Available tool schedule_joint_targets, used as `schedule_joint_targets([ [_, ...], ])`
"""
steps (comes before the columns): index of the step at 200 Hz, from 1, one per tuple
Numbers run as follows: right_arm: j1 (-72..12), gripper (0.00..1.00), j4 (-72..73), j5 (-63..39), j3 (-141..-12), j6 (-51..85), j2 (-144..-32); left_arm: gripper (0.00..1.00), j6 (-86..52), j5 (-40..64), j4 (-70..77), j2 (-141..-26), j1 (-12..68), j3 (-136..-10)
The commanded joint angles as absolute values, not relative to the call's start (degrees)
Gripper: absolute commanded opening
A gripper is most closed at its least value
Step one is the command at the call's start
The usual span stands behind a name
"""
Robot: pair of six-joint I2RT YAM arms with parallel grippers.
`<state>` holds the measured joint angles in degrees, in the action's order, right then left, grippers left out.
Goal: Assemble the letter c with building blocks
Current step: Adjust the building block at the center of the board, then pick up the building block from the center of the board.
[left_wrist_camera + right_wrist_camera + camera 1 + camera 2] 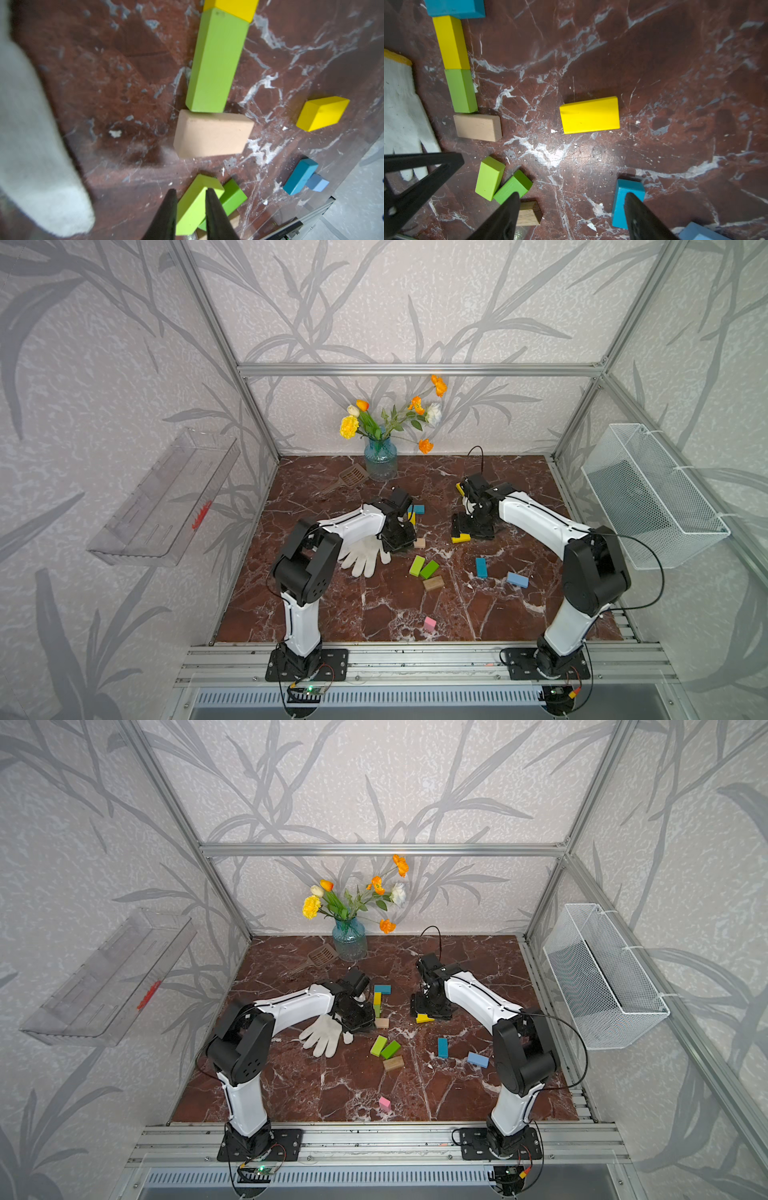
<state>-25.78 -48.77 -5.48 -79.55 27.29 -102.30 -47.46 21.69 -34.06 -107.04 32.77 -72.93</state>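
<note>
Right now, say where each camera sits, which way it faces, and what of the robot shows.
Both top views: high at the front, looking down and back over the table; left arm and right arm show whole.
Left wrist: on that arm, looking down past the left gripper, jaws slightly apart, at the tan block.
Right wrist: on that arm, looking down past the right gripper, jaws wide, empty, at the loose yellow block.
Shared: both wrist views show those two blocks.

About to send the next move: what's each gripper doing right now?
Left gripper: slightly open, holding nothing.
Right gripper: wide open, holding nothing.
</note>
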Motion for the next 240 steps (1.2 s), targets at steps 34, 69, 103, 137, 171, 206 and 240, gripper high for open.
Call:
schedule_joint_targets([
  [34, -27.06, 0.80, -54.96, 0.17, -88.76, 19.84, -110.73, 0.41, -43.65, 19.68, -40.04, -97.95, 31.91, -70.14],
  [69, -27.36, 0.83, -56.19, 1.47, -91.43, 18.46, -114.15, 0.45, -42.24, 20.53, -40.49, -93.28, 30.10, -67.69],
  [103, -27.46, 0.84, -57.82, 2.46, -93.23, 18.12, -116.67, 0.46, -40.59, 21.92, -39.67, -90.95, 28.47, -65.28],
  [137, -27.44, 0.83, -58.80, 2.55, -94.41, 18.63, -118.77, 0.46, -38.88, 22.76, -38.91, -90.01, 27.59, -63.66],
  [171, -27.46, 0.82, -58.46, 2.47, -95.27, 18.72, -120.74, 0.46, -37.85, 22.33, -38.74, -89.25, 27.24, -62.67],
  [206, -27.49, 0.80, -59.45, 2.80, -96.68, 18.72, -123.14, 0.46, -37.01, 22.41, -38.91, -89.21, 26.78, -62.34],
  [240, -27.49, 0.80, -59.12, 3.63, -96.94, 18.46, -124.18, 0.45, -36.75, 22.37, -38.89, -89.03, 26.50, -62.18],
])
